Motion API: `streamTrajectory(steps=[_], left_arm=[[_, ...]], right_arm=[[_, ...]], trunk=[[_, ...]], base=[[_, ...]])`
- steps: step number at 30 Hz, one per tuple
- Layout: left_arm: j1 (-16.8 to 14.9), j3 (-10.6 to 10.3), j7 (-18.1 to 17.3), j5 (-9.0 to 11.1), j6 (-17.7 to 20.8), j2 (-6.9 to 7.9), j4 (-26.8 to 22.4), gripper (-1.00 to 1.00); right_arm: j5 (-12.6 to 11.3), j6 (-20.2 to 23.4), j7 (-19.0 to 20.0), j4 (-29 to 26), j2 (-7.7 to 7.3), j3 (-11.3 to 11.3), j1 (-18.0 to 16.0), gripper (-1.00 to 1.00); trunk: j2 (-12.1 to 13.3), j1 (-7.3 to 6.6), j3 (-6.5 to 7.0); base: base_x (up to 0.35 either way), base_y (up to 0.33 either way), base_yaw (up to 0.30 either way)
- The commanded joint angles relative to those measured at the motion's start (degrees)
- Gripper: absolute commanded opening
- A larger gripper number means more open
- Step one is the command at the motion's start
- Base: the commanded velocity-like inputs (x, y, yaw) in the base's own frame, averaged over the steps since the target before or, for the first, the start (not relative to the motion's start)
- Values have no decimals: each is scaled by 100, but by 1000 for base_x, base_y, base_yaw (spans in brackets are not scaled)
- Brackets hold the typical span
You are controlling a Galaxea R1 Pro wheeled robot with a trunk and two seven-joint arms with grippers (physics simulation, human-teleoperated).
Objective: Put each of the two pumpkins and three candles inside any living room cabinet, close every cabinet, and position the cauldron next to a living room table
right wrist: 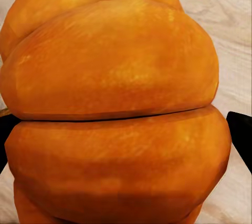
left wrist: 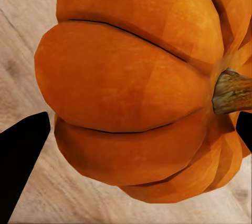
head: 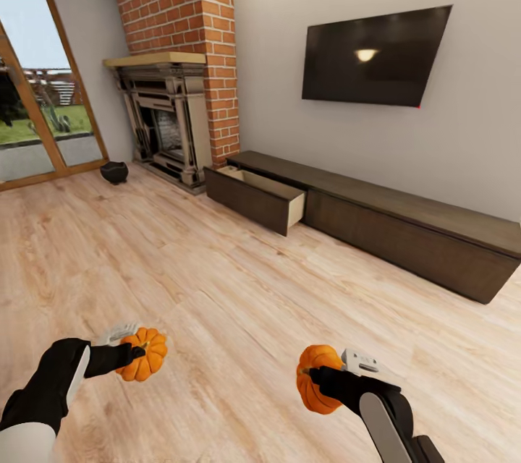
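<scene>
My left gripper (head: 139, 352) is shut on an orange ribbed pumpkin (head: 145, 354), held low at the near left; close up, that pumpkin (left wrist: 136, 87) shows its stem between the black fingers (left wrist: 21, 155). My right gripper (head: 312, 375) is shut on the second pumpkin (head: 315, 377), which bulges between its black fingers (right wrist: 242, 134) as pumpkin (right wrist: 115, 113). The long dark-brown cabinet (head: 405, 228) runs along the far wall, its left drawer (head: 255, 197) pulled out, pale inside. The black cauldron (head: 114, 172) sits on the floor left of the fireplace. Candles and table are out of view.
A brick fireplace (head: 168, 119) stands in the far corner, with a glass door (head: 36, 101) on the left wall. A television (head: 373, 56) hangs above the cabinet. Pale wooden floor (head: 217, 282) stretches between me and the cabinet.
</scene>
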Motion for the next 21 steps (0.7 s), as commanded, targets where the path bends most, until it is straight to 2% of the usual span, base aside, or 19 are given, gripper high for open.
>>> streamTrajectory(steps=[1,9,15,18,21], left_arm=[[-1,2,55,-13,-21,-16,0,-100],[-1,0,156,-7,-43,-49,1,-100],[-1,1,150,-5,-43,-56,1,-100],[-1,5,146,-4,-38,-170,-9,-100],[-1,6,145,-4,-28,-252,-15,-100]], right_arm=[[-11,-10,8,3,0,0,0,-100],[-9,-12,8,26,7,0,-11,-100],[-6,-8,8,26,123,0,-16,-100],[-7,4,8,26,153,0,-24,-100],[-4,5,15,26,158,0,-25,-100]], trunk=[[0,0,-2],[0,0,-28],[0,0,-49],[0,0,-62],[120,-66,-20]], base=[[0,0,286],[0,0,282],[0,0,279],[0,0,272],[0,0,251]])
